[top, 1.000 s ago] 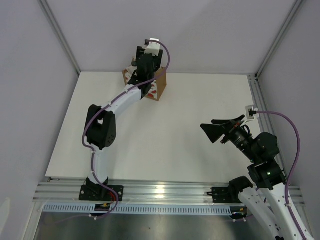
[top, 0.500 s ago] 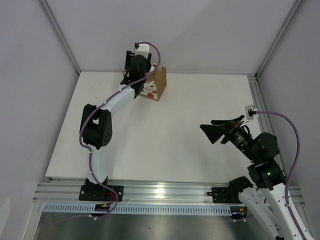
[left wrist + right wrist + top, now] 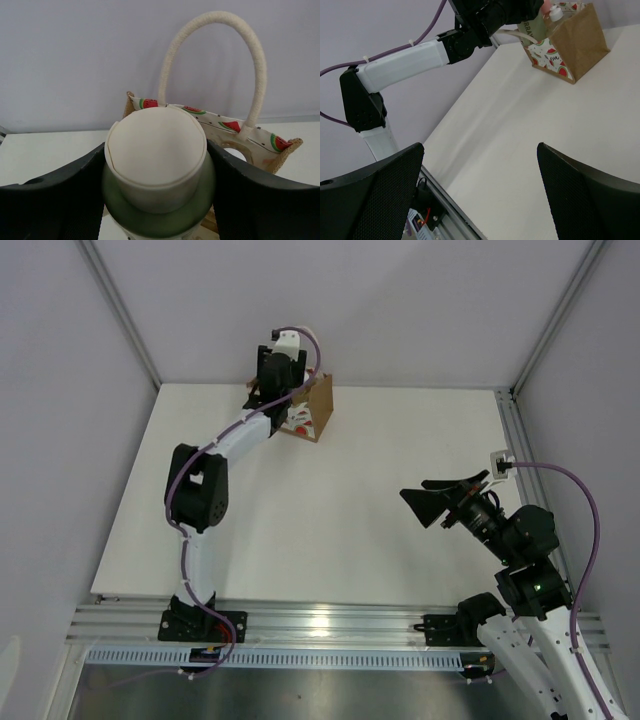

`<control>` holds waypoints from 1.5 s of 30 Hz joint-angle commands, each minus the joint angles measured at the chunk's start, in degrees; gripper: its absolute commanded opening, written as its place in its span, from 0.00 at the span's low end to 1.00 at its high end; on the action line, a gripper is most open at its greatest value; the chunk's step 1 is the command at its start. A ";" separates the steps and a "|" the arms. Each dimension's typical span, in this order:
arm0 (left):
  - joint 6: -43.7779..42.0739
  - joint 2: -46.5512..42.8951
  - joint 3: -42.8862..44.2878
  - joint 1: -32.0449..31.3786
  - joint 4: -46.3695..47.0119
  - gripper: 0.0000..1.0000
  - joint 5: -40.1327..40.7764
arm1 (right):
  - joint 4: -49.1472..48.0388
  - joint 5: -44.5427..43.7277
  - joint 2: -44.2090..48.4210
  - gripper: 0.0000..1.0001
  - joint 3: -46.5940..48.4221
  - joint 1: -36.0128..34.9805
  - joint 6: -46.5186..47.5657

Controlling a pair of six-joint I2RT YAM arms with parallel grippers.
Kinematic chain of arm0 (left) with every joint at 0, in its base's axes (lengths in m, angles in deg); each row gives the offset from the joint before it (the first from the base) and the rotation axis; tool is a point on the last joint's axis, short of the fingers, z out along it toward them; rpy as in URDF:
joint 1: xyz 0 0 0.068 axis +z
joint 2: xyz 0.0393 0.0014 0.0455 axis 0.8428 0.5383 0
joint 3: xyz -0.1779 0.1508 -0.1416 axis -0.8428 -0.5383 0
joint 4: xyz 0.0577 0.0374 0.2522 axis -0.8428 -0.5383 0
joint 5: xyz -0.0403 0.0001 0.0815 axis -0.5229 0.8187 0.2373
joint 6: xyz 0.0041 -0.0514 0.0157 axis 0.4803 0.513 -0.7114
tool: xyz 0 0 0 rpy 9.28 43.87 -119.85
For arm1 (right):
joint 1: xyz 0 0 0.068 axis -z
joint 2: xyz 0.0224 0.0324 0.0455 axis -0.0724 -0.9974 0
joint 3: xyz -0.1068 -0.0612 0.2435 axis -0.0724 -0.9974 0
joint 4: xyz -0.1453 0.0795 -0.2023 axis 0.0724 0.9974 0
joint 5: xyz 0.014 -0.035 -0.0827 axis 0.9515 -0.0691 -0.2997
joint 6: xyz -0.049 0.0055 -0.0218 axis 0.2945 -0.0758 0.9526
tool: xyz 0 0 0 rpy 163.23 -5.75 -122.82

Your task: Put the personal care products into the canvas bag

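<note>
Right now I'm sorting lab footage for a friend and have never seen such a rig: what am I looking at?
Two robot arms, left and right, are bolted at the near edge of a white table. One picture looks down from above; the other two come from cameras on each wrist, so the dark shapes at their edges are fingers. The left gripper clamps an olive bottle with a cream cap close to a watermelon-print canvas bag at the table's far edge. The right gripper is open, holding nothing.
</note>
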 commanded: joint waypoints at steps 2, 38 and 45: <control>1.65 -1.83 1.75 0.49 11.43 0.01 -3.82 | -0.24 1.17 0.51 0.99 0.49 -0.34 -0.54; 10.09 -6.84 -11.00 2.33 12.84 0.83 -11.64 | -1.57 1.79 -0.98 0.99 -0.30 -0.43 -1.16; 11.05 -10.88 -12.75 2.07 12.22 0.83 -13.31 | -1.48 1.79 -0.89 0.99 -0.39 -0.52 -1.07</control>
